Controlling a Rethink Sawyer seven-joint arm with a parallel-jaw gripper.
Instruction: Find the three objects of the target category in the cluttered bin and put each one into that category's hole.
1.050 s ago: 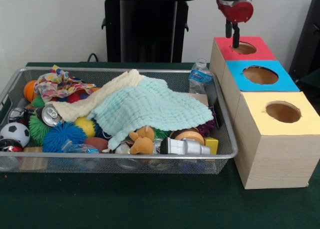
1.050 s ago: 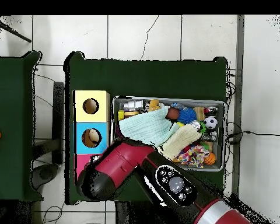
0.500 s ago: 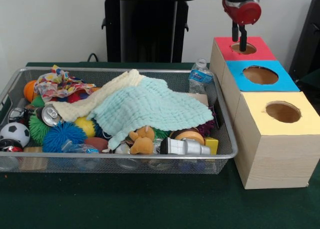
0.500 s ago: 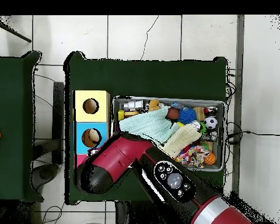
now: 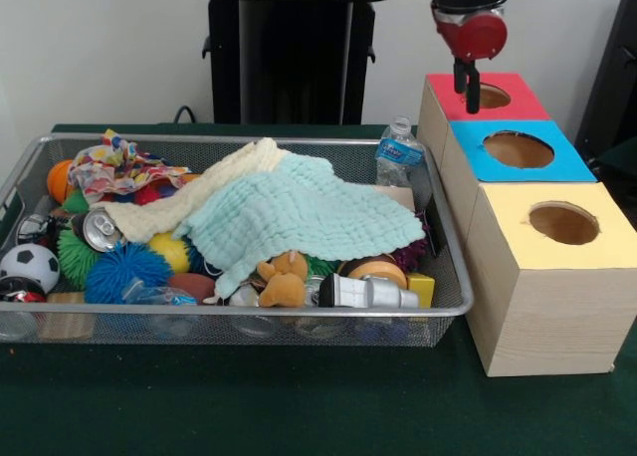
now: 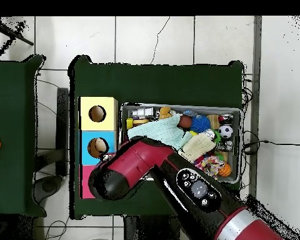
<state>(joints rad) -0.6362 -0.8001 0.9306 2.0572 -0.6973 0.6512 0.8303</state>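
Observation:
My gripper [image 5: 466, 90] hangs from its red head just above the left edge of the round hole [image 5: 490, 96] in the red-topped box [image 5: 518, 106]. Nothing shows in it. In the overhead view the arm's red and black head [image 6: 115, 180] covers the gripper and most of the red box [image 6: 86, 189]. The wire bin [image 5: 249, 312] is heaped with clutter: a mint cloth [image 5: 299, 212] over a cream cloth [image 5: 189, 202], a water bottle [image 5: 398, 152], a can [image 5: 100, 229], a soccer ball [image 5: 28, 265], spiky balls [image 5: 124, 267] and a tan plush toy [image 5: 284, 280].
A blue-topped box [image 5: 557, 162] and a yellow-topped box [image 5: 518, 207], each with a hole, stand in a row in front of the red one, right of the bin. A patterned cloth [image 5: 114, 167] lies at the bin's far left. The cloths hide what is under them.
The gripper kept its height over the red box's hole, swung slightly right, then came back left. The bin's contents have not moved.

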